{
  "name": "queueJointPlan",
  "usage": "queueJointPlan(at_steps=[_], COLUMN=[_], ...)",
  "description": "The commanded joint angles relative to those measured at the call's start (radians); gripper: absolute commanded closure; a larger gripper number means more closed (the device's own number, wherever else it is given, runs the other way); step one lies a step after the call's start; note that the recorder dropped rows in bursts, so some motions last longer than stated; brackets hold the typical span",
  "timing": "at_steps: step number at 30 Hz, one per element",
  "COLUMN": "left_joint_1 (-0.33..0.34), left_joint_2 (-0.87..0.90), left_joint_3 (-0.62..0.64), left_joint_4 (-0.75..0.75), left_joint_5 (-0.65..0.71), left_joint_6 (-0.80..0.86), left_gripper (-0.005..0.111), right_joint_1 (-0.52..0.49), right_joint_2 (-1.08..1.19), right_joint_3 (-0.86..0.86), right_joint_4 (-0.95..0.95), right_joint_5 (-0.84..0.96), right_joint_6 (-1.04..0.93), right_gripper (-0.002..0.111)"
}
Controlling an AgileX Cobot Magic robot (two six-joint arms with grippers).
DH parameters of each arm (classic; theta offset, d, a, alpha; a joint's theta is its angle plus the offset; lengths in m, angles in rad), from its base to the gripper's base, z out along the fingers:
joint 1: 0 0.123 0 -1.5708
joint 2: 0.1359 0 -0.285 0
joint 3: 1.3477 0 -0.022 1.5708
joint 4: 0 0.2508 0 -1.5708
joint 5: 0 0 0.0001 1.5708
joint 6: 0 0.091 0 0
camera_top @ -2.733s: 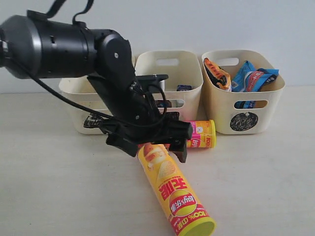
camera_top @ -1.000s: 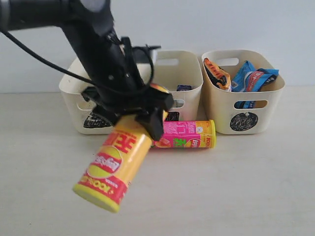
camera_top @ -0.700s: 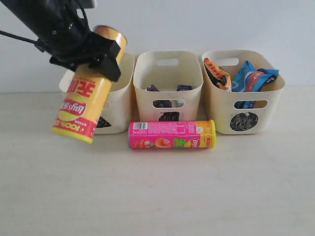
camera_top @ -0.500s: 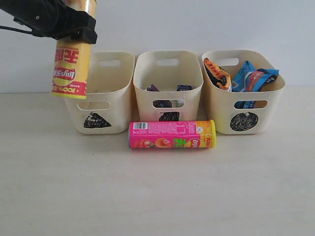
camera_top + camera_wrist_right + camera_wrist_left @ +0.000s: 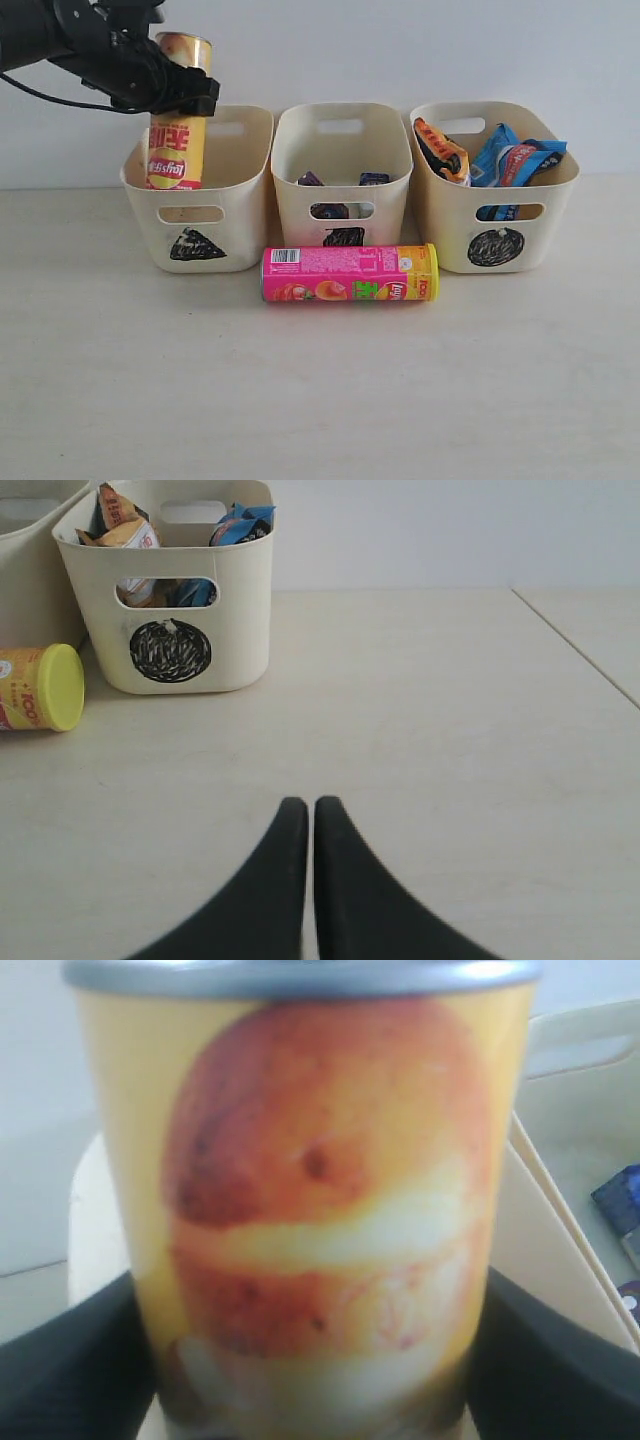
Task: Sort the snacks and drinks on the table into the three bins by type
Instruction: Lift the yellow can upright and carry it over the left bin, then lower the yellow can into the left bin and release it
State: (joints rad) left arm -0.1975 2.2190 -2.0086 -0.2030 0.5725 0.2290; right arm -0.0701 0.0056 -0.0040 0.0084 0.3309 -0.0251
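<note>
Now the left claw [image 5: 180,98], clamped on the yellow tube [image 5: 175,152], holds it upright, lower end inside the triangle bin [image 5: 215,228]; the right claw [image 5: 310,818] is pinched together.

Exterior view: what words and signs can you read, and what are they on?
"Lay's": yellow tube, logo; the red characters above it are too blurred.
"Lay's": pink tube, tiny logo; other print too small.
Black triangle: left bin.
Black square, partly hidden: middle bin.
Black circle: right bin.
Print on the packets: too small to read.
</note>
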Motion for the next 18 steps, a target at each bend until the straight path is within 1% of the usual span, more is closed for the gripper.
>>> queueJointPlan(at_steps=[1,2,3,4,5,8,10,11,12,13,14,15,17,18], left_joint_1=[0.002,0.002,0.002,0.002,0.002,0.002,0.002,0.002,0.002,0.002,0.002,0.002,0.002,0.002], left_joint_2=[0.001,0.001,-0.003,-0.011,-0.021,-0.062,-0.095,-0.114,-0.129,-0.147,-0.164,-0.18,-0.207,-0.213], left_joint_3=[-0.01,-0.01,-0.01,-0.01,-0.01,-0.01,-0.01,-0.01,-0.01,-0.01,-0.01,-0.01,-0.01,-0.01], left_joint_4=[-0.01,-0.01,-0.01,-0.01,-0.01,-0.005,0.02,0.037,0.051,0.068,0.081,0.092,0.089,0.089], left_joint_5=[0.01,0.005,0.005,0.008,0.008,0.028,0.067,0.101,0.133,0.179,0.231,0.278,0.388,0.431], left_joint_6=[0.005,0.005,0.005,0.005,0.005,0.005,0.008,0.019,0.032,0.051,0.078,0.113,0.179,0.194], left_gripper=[0.033,0.022,0.007,0.004,0.002,0.003,0.005,0.008,0.013,0.021,0.032,0.047,0.085,0.102], right_joint_1=[0.001,0.001,0.001,0.001,0.001,0.001,0.001,0.001,0.001,0.001,0.001,0.001,0.001,0.001], right_joint_2=[-0.006,-0.006,-0.006,-0.006,-0.006,-0.006,-0.006,-0.006,-0.006,-0.006,-0.006,-0.006,-0.006,-0.006], right_joint_3=[0.004,0.004,0.004,0.004,0.004,0.004,0.004,0.004,0.004,0.004,0.004,0.004,0.004,0.004], right_joint_4=[0.0,0.0,0.0,0.0,0.0,0.0,0.0,0.0,0.0,0.0,0.0,0.0,0.0,0.0], right_joint_5=[-0.008,-0.008,-0.008,-0.008,-0.008,-0.008,-0.003,-0.003,-0.003,-0.003,-0.003,-0.003,-0.003,-0.003], right_joint_6=[0.0,0.0,0.0,0.0,0.0,0.0,0.0,0.0,0.0,0.0,0.0,0.0,0.0,0.0], right_gripper=[0.109,0.109,0.109,0.109,0.109,0.109,0.109,0.109,0.109,0.109,0.109,0.109,0.109,0.109])
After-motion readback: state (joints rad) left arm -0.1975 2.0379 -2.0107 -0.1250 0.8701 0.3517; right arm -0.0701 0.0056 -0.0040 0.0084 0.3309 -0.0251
